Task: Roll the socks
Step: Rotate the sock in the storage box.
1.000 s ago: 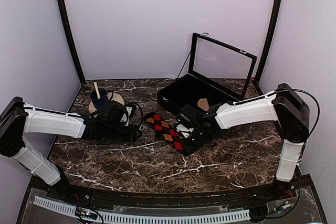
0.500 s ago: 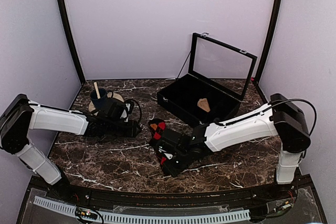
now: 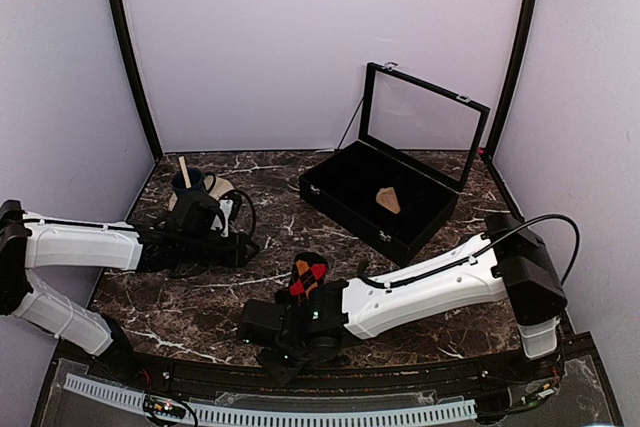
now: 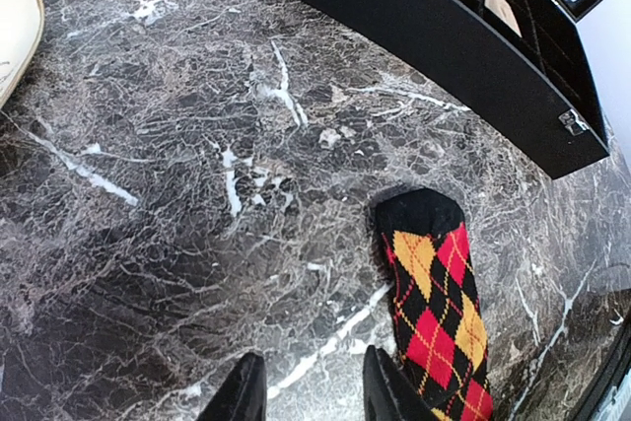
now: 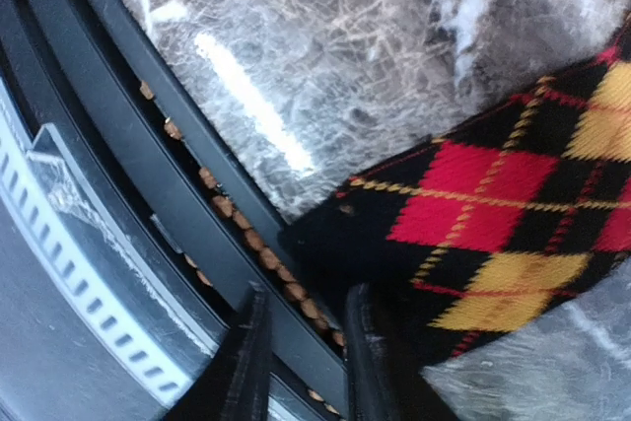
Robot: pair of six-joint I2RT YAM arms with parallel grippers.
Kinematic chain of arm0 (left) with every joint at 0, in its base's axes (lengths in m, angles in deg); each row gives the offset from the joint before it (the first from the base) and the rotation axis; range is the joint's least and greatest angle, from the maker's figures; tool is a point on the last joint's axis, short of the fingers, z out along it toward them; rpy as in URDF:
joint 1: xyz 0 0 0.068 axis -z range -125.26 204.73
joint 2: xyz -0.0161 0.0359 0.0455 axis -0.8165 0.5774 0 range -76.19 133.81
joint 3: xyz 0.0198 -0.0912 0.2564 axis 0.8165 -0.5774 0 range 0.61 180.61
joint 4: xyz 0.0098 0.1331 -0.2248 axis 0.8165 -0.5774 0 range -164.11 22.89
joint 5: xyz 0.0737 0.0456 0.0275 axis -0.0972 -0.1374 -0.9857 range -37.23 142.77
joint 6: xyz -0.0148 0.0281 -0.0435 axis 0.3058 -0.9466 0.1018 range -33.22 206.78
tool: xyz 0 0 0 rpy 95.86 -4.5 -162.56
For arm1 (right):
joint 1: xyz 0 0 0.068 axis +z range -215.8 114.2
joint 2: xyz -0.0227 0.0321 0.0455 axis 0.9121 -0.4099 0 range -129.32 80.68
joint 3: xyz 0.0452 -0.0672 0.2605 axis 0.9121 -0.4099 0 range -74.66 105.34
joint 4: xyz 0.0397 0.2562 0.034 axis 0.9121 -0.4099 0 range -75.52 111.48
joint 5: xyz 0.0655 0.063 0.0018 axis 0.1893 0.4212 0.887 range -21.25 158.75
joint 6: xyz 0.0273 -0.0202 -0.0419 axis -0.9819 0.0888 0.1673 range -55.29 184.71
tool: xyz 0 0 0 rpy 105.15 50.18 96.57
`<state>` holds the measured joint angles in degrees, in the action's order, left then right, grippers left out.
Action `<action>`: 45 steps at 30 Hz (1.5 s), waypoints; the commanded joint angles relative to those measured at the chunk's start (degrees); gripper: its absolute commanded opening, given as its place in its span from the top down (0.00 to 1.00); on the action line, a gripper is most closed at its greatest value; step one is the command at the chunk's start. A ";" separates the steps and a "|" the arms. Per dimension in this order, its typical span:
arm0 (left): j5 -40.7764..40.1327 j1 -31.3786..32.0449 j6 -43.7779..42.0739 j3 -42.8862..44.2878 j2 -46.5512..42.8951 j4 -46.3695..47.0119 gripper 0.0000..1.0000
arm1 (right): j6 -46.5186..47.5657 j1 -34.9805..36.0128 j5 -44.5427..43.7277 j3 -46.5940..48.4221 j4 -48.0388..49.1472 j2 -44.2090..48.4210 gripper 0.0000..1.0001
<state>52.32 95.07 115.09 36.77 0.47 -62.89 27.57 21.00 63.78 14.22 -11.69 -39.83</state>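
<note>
The black sock with red and orange argyle diamonds (image 3: 308,277) lies flat near the table's front, partly under my right arm. In the left wrist view the sock (image 4: 434,313) lies just right of my left gripper (image 4: 311,386), which is open, empty and low over bare marble (image 3: 246,247). My right gripper (image 3: 263,339) hangs over the table's front edge. Its jaws (image 5: 306,352) stand slightly apart with only the edge rail between them. The sock's black end (image 5: 375,244) lies against the right finger. A small tan bundle (image 3: 388,199) sits inside the black case.
An open black case (image 3: 352,175) with a raised glass lid (image 3: 425,122) stands at the back right. A blue mug with a wooden stick (image 3: 187,187) stands on a tan coaster (image 4: 15,27) at the back left. The black front rail (image 5: 148,135) runs under my right gripper.
My right arm swept from the table's middle to the front edge and leftward. The argyle sock shifted toward the front with it. My left gripper drew back a little to the left.
</note>
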 commanded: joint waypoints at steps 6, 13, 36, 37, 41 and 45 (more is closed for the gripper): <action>0.32 -0.26 -0.90 -3.44 -6.49 -1.91 0.64 | 9.56 -0.06 -5.98 -0.58 -7.13 4.62 0.63; -0.24 -0.21 -0.07 -4.77 -8.52 -2.03 0.64 | 17.66 0.03 -3.96 -4.69 -5.94 5.67 0.55; -2.27 -0.26 0.95 -5.90 -8.46 -2.22 0.64 | 29.11 -0.76 0.93 -2.86 -6.33 1.24 0.51; -2.29 -0.26 0.94 -5.97 -8.44 -2.17 0.64 | 29.55 -0.84 1.00 -2.58 -6.56 0.91 0.52; -2.60 -0.34 0.94 -6.20 -8.37 -1.99 0.64 | 31.24 -1.15 1.45 -1.69 -7.13 -0.11 0.60; -2.64 -0.39 0.95 -6.65 -8.16 -1.57 0.64 | 32.18 -1.54 2.08 -0.57 -8.16 -0.77 0.71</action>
<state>50.33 95.07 115.77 31.16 -6.79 -64.17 57.95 20.15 64.68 11.80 -18.55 -39.06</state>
